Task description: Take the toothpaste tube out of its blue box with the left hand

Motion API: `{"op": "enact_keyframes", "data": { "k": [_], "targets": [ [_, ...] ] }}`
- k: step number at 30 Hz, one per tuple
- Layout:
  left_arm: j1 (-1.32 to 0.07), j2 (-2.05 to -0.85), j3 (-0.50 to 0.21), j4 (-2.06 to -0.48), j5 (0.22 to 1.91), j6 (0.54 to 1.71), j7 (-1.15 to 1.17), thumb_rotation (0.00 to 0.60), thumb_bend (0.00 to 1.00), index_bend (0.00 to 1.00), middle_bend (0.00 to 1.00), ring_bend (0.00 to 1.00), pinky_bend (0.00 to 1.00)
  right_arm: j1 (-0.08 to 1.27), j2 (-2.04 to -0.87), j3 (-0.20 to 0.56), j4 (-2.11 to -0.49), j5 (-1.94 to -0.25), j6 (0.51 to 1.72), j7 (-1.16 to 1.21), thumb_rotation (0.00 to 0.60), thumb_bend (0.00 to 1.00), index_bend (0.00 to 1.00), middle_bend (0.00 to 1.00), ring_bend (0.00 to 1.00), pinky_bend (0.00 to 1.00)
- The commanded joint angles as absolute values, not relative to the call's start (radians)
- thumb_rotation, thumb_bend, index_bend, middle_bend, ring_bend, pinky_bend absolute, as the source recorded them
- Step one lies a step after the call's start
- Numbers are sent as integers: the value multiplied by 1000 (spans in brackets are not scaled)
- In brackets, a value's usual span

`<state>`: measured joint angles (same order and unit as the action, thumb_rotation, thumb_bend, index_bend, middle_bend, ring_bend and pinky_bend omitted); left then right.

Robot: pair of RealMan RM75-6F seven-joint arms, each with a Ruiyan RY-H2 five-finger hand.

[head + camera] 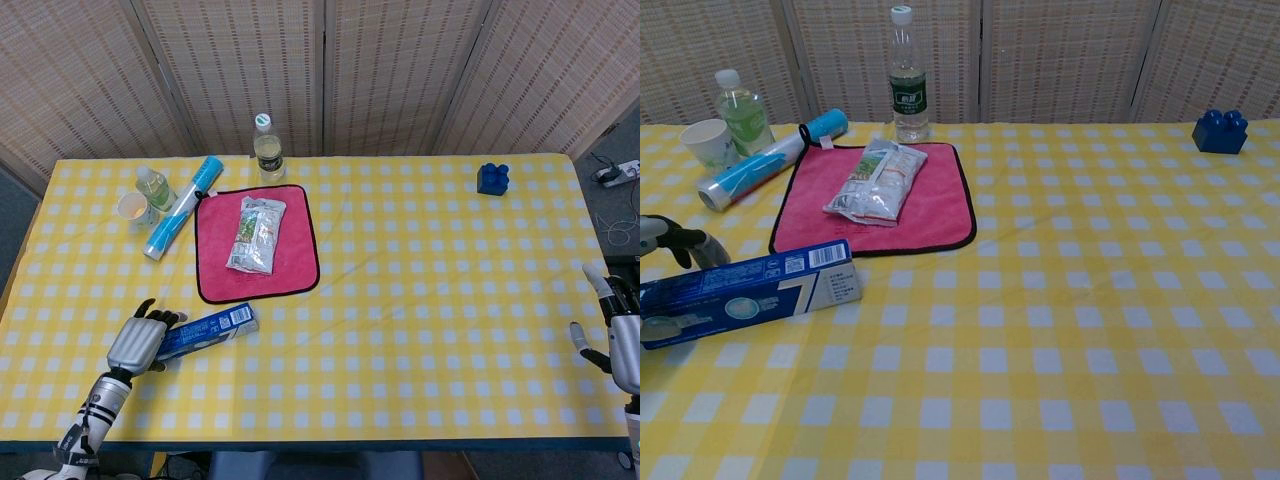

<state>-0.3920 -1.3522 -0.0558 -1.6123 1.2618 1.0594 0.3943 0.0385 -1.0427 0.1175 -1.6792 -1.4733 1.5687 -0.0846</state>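
Observation:
The blue toothpaste box lies flat near the table's front left, below the pink cloth. Its flaps look closed and no tube shows. My left hand lies over the box's left end. Its fingers curl down over the far edge and the thumb is on the near side. Whether they clamp the box is unclear. My right hand hovers at the table's right edge with fingers apart and nothing in it.
A pink cloth carries a snack packet. Behind it stands a water bottle. At the back left are a small bottle, a paper cup and a blue-white roll. A blue toy brick sits back right.

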Motion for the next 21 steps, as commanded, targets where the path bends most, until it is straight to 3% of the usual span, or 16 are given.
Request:
{"op": "enact_keyframes", "data": {
  "k": [1,13,21],
  "targets": [
    [-399,-1359,-60,-1607,1238,1055,405,600,215,378,368,337,52,39,-1045,118,-1675,-1471,1566,-81,600,329,111,228,171,213],
    [-416,-1373,-62,-1600,1226,1079,428,600,214,573,589,512,53,39,-1050,118,-1663,-1464,1561,-69,600,329,111,228,171,213],
    [-429,-1314,-58,-1625,1289,1117,453,600,214,584,602,523,54,35,-1051,117,-1659,-1466,1567,-63,600,330,111,228,171,213]
  ]
}}
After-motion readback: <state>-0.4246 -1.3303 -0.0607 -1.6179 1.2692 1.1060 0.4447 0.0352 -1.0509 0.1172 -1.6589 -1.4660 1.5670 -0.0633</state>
